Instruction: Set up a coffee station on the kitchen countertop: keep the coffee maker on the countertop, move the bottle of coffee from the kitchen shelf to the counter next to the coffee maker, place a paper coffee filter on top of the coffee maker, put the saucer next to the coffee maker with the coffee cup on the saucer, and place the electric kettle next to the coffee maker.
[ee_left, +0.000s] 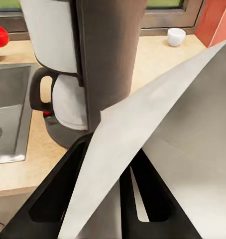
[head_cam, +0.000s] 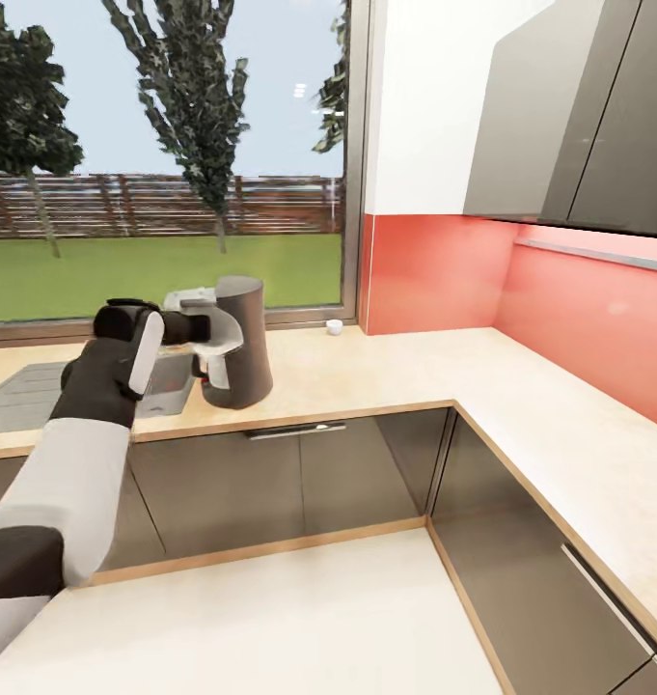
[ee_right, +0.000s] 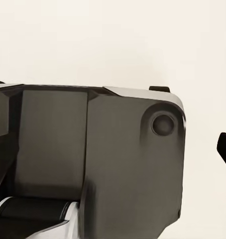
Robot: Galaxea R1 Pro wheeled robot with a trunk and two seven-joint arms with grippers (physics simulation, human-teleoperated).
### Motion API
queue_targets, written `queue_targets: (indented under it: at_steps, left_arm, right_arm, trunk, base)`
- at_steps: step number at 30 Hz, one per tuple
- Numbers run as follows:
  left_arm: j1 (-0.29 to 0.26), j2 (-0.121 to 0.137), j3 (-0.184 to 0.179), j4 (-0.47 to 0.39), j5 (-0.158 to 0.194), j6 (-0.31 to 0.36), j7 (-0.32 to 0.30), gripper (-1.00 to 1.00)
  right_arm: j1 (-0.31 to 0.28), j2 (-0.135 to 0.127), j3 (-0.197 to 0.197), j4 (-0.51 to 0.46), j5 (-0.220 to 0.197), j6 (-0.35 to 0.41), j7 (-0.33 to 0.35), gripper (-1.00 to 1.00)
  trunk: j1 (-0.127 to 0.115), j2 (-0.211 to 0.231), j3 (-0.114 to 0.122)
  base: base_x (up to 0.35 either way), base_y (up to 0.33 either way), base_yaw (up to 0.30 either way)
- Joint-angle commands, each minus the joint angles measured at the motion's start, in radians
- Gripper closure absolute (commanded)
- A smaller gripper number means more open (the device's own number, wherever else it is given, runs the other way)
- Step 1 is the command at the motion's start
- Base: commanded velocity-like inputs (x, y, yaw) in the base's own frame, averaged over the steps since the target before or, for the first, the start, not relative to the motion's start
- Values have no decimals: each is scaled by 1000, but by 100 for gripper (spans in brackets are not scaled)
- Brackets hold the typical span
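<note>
window [head_cam: 164, 154] | coral backsplash [head_cam: 434, 275] | grey cabinets [head_cam: 280, 478] | possibly daylight

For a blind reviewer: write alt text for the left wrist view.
The left gripper holds a pale paper coffee filter close in front of the coffee maker on the wood-grain countertop. A grey sink lies beside the machine, and a small white cup stands by the window.

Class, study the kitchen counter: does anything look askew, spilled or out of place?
Nothing stands out. The tall dark grey coffee maker stands upright on the light wood-grain countertop, and the tiny white cup sits upright by the window.
</note>
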Motion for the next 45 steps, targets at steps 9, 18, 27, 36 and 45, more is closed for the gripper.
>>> queue_targets:
  at_steps: [9,18,27,36,45]
  left_arm:
    - [-439,37,-6,659,-1,12,-27,100]
    - [-677,112,-138,994,-14,26,-31,100]
    - [-767,161,-409,1020,-109,22,-357,100]
    - [-774,185,-1045,997,-365,-174,-1495,100]
    - [-783,185,-1106,986,-388,-269,-1572,100]
  right_arm:
    - [-1,0,4,5,0,-3,-1,-100]
    - [-1,2,11,7,1,-1,4,-100]
    - [-1,2,10,8,1,-1,5,-100]
    - [-1,1,7,9,0,-3,2,-100]
    - [-1,0,4,8,0,-3,0,-100]
  trunk:
    - [1,-2,-2]
    - [1,-2,-2]
    - [1,-2,-2]
    - [1,-2,-2]
    - [1,-2,-2]
  base:
    - [0,0,0]
    - [0,0,0]
    - [0,0,0]
    - [0,0,0]
    - [9,5,0]
